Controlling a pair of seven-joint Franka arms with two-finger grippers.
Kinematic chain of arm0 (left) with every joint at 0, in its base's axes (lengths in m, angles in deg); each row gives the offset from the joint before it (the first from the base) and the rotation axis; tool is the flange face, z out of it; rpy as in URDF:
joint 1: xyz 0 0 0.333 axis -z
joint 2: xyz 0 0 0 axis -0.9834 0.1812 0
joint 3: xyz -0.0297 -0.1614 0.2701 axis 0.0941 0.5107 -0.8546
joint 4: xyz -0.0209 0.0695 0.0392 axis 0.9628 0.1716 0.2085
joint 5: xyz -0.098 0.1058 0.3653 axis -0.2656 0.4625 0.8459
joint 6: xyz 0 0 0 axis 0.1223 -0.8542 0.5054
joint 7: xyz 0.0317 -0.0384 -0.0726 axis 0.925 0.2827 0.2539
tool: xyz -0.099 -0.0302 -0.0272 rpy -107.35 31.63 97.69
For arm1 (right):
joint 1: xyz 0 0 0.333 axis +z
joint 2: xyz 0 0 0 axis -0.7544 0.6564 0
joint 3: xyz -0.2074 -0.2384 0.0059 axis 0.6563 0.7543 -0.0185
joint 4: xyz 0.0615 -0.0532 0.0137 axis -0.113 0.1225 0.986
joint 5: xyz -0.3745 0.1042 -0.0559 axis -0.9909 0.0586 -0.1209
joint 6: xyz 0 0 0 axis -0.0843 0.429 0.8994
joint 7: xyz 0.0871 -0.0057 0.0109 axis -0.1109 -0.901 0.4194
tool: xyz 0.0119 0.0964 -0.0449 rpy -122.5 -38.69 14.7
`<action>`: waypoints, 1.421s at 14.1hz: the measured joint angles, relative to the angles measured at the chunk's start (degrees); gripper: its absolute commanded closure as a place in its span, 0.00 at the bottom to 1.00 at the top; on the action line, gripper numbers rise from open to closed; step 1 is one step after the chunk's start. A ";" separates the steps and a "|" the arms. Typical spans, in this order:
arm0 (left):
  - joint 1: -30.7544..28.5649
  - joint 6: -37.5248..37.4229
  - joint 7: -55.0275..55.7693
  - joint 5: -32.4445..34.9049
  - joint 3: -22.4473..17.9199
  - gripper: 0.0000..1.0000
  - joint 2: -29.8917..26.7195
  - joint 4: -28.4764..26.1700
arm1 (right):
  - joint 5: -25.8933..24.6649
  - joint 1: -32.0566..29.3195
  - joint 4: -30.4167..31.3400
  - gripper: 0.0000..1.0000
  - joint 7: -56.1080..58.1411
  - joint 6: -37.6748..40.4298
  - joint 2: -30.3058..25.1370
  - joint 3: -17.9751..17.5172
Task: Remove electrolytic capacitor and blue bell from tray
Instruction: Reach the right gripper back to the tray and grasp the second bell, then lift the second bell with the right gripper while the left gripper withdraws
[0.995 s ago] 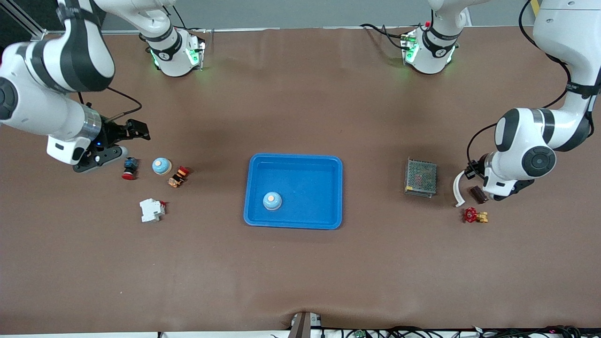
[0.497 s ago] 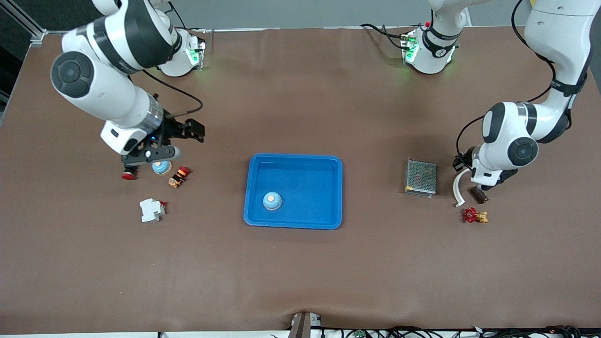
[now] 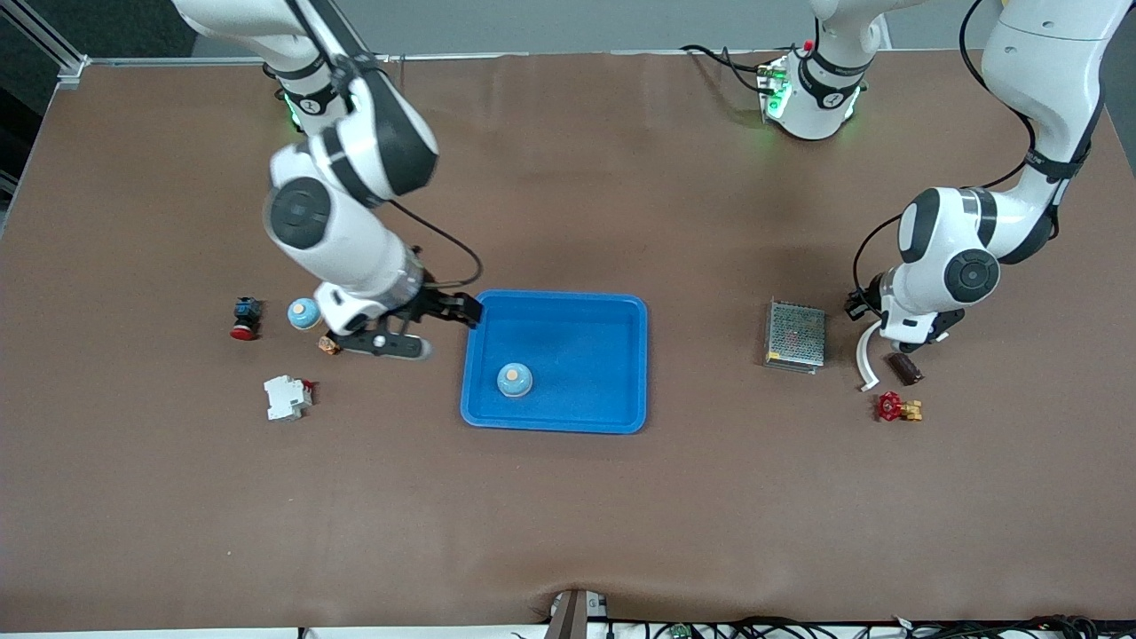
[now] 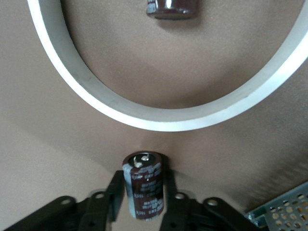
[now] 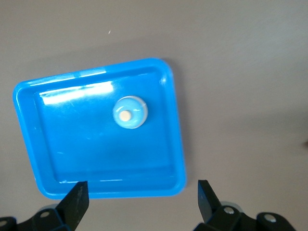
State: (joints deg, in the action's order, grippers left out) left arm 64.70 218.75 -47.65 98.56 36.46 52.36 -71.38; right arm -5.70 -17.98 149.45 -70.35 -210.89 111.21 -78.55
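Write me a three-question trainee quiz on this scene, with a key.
1. True or false: the right tool is open.
2. What does the left tool grip? A nothing; B capacitor; C screwdriver.
3. Fill in: the blue tray holds one ____.
Key: 1 true; 2 B; 3 bell.

Front view: high, facing the arm bases, spanning the whole tabletop [image 3: 568, 515]. Right wrist view: looks straight down on the blue tray [image 5: 29, 159], shared with the front view [image 3: 555, 422]. Left wrist view: very close to the tabletop.
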 measured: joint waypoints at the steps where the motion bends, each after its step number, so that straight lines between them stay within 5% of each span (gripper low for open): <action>1: 0.01 0.12 0.00 0.00 0.06 0.00 -0.06 0.25 | 0.00 0.75 -1.73 0.00 -1.03 -0.24 2.24 0.02; 4: -0.03 -2.01 0.10 -0.01 1.83 0.00 -0.93 3.75 | 0.00 1.11 -4.51 0.00 -1.35 -3.75 7.17 0.23; 9: 0.22 -12.54 0.33 -0.02 5.69 0.00 -2.51 17.76 | -0.21 1.11 -7.37 0.00 -1.35 -8.52 13.79 0.55; 12: 0.34 -14.96 -0.22 -0.03 7.29 0.00 -2.64 23.54 | -0.29 1.11 -8.71 0.00 -1.35 -8.61 15.50 0.57; 17: 0.34 -31.43 -8.30 -0.03 8.71 0.00 -3.61 38.51 | -0.31 1.94 -9.23 0.00 -1.29 -9.89 17.46 0.51; 20: 0.27 -35.60 -13.66 -0.03 8.79 0.00 -5.64 43.08 | -0.31 2.70 -9.75 0.00 -1.29 -12.04 19.55 0.48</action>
State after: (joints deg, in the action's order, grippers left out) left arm 64.97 183.14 -61.31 98.54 45.24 46.72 -28.30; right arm -6.02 -15.28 139.70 -71.64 -222.94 130.76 -78.07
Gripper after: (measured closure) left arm 0.000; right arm 0.000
